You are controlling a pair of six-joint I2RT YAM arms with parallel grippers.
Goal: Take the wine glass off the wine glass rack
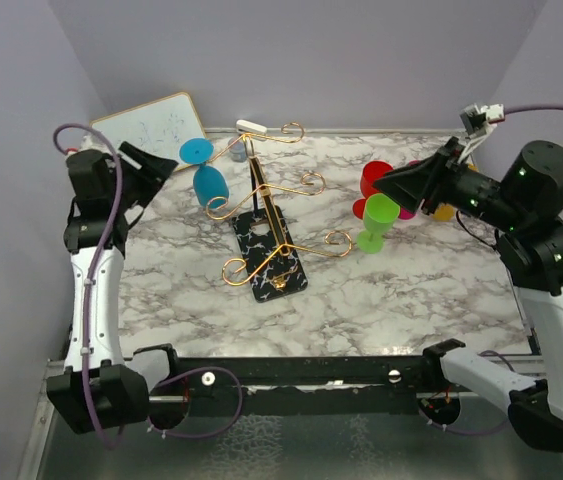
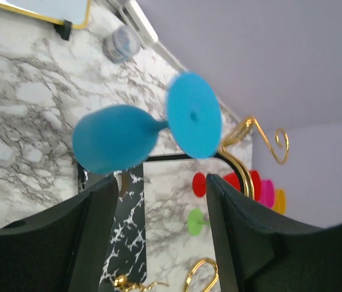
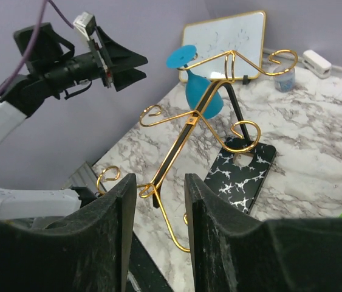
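Observation:
A blue wine glass (image 1: 207, 176) hangs upside down by its foot from a far-left arm of the gold wire wine glass rack (image 1: 273, 215), which stands on a black white-speckled base (image 1: 267, 256). It also shows in the left wrist view (image 2: 117, 138) and the right wrist view (image 3: 202, 91). My left gripper (image 1: 164, 163) is open and empty, just left of the blue glass and apart from it. My right gripper (image 1: 383, 183) is open and empty, held high at the right, pointing at the rack (image 3: 190, 125).
A green glass (image 1: 375, 221) stands right of the rack, with red (image 1: 374, 178), pink and yellow glasses behind it under my right gripper. A framed whiteboard (image 1: 151, 125) leans at the back left. A small jar (image 2: 119, 44) and a white eraser (image 1: 251, 126) lie near the back wall.

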